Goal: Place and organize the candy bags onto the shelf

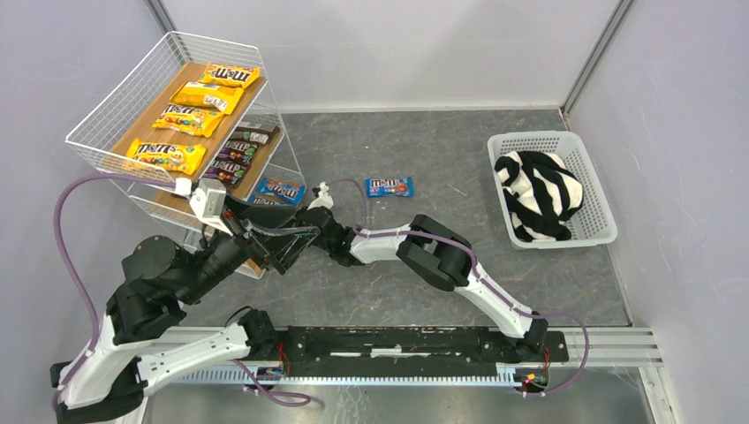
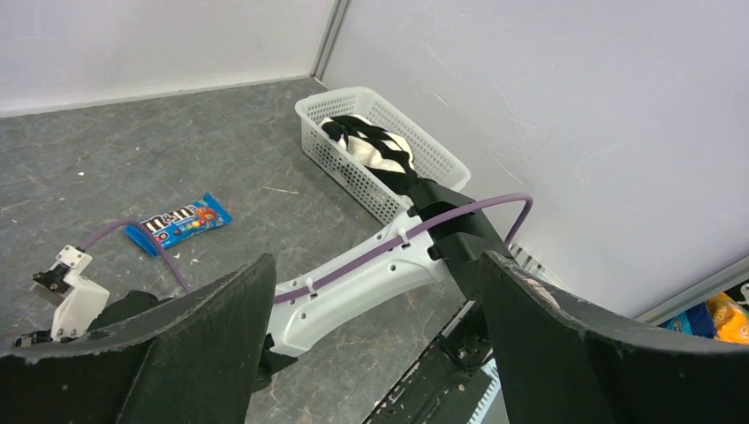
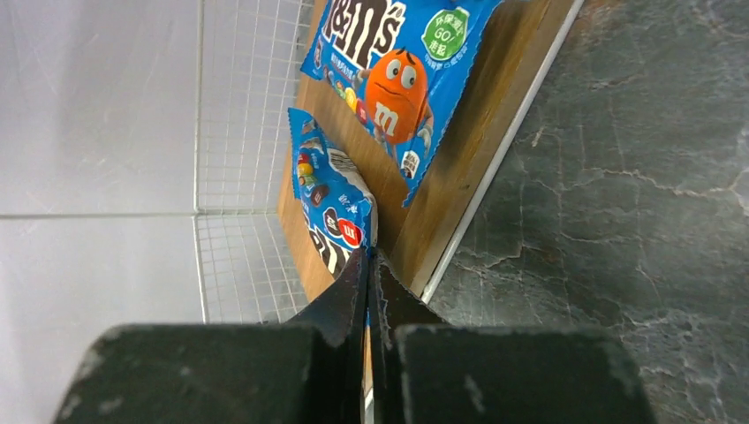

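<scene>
The shelf (image 1: 115, 97) stands at the far left, with yellow candy bags (image 1: 190, 119) on its top board, dark purple ones (image 1: 237, 152) on the middle and a blue one (image 1: 281, 189) on the bottom. My right gripper (image 3: 371, 256) is shut on the edge of a blue candy bag (image 3: 329, 196), held over the bottom wood board (image 3: 477, 132) beside the flat blue bag (image 3: 389, 62). One more blue bag (image 1: 389, 186) lies on the table and also shows in the left wrist view (image 2: 177, 223). My left gripper (image 2: 375, 265) is wide open and empty, hovering over the right arm's forearm near the shelf's foot.
A white lattice basket (image 1: 590, 185) holding a black-and-white striped cloth (image 1: 537, 193) stands at the far right and also shows in the left wrist view (image 2: 353, 163). The two arms cross close together in front of the shelf. Grey walls close in both sides.
</scene>
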You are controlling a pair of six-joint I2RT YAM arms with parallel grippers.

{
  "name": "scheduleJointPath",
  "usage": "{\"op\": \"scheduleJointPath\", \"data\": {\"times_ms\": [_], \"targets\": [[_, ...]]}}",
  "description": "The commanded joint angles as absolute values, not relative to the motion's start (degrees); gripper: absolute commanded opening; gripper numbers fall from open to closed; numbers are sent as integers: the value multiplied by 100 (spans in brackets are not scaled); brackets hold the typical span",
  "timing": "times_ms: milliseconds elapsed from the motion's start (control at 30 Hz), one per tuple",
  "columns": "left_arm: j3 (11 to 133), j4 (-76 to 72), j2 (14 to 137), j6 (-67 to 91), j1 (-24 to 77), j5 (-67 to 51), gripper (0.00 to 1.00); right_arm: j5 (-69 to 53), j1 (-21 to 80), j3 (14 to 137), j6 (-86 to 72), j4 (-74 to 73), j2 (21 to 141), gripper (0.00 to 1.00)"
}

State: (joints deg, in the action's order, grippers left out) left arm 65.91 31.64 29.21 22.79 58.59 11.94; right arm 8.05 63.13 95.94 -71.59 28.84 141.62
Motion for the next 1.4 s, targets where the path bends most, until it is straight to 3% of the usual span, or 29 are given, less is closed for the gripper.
{"op": "scheduleJointPath", "data": {"times_ms": [0,667,800,1067,1367], "targets": [[6565,3246,2821,1864,5868,1323,92,1415,6437,9969,-7306,2589,14203,0],[6634,3434,2699,1953,5871,1433,93,2124,6611,10633,-7372,2020,14459,1],[6629,3358,2821,2073,5871,1358,93,1970,6621,10650,-7077,1961,14374,19],[6566,3200,3164,2296,5871,1337,93,1695,6624,9792,-6611,2220,13740,43],[6680,3127,3759,2326,5870,1686,93,898,6618,7385,-5366,3748,12189,56]]}}
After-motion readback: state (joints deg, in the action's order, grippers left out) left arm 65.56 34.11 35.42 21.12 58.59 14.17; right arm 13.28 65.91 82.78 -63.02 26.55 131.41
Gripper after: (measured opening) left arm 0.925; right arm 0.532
